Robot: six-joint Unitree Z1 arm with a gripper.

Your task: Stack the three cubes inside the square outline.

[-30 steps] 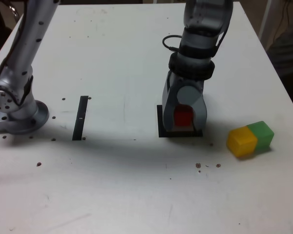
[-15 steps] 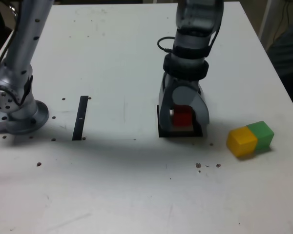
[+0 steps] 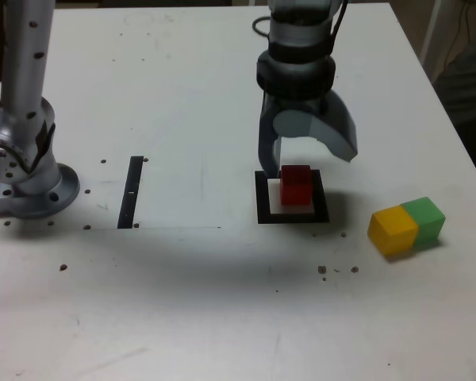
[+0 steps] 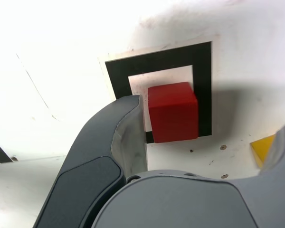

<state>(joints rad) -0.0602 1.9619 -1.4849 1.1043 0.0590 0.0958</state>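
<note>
Exterior view: red cube [image 3: 296,186] sits upright within the square outline [image 3: 263,198], nearer the border on the exterior view's right; a band of the white centre shows on its other side. My gripper [image 3: 311,165] is spread wide, fingers apart, nothing held. One fingertip is low by the outline's far edge, close beside the red cube; the other stands well off it. Wrist view agrees: a gap between the nearer finger and the red face. Whether the cube's base overlaps the black border, I cannot tell; its body hides that part.

Yellow cube [image 3: 393,230] and green cube [image 3: 426,218] lie outside the outline, on the exterior view's right, side by side on the table [image 3: 182,317], apparently touching. Neither is stacked. Wrist view catches only a piece of the yellow one, partly behind my finger.

Progress, as I judge it: base placed, roughly a third done. Two cubes left to bring over and set on the red, one above the other. Step in hand looks like release and clearing away. The nearer finger wants care: a sideways brush could skew the base. Next, probably, one of the outer pair; they sit so close that a finger may nudge the neighbour. Thin black strip [image 3: 131,192] lies well apart, no part in the work.
</note>
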